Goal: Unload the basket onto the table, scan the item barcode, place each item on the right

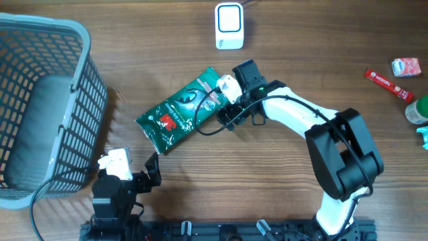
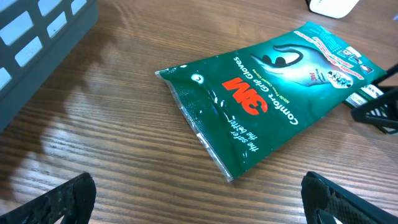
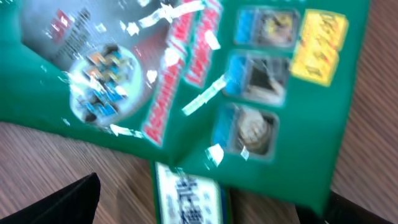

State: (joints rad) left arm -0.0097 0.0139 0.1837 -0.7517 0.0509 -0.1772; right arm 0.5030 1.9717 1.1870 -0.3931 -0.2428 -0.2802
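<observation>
The item is a green 3M gloves packet (image 1: 180,110) lying flat and slanted mid-table, also seen in the left wrist view (image 2: 261,93). A white boxy scanner (image 1: 229,25) stands at the far edge. My right gripper (image 1: 225,112) is low at the packet's upper right end, open. In its wrist view the jaws (image 3: 211,208) stand wide on either side of the packet's edge (image 3: 186,74), where a blurred white printed label (image 3: 186,196) pokes out. My left gripper (image 1: 152,171) (image 2: 199,199) is open and empty, short of the packet's lower corner.
A grey slatted basket (image 1: 40,100) fills the left side. At the far right lie a red stick pack (image 1: 388,84), a small red and white box (image 1: 406,67) and a green bottle (image 1: 418,110). The right arm's cable loops beside the packet.
</observation>
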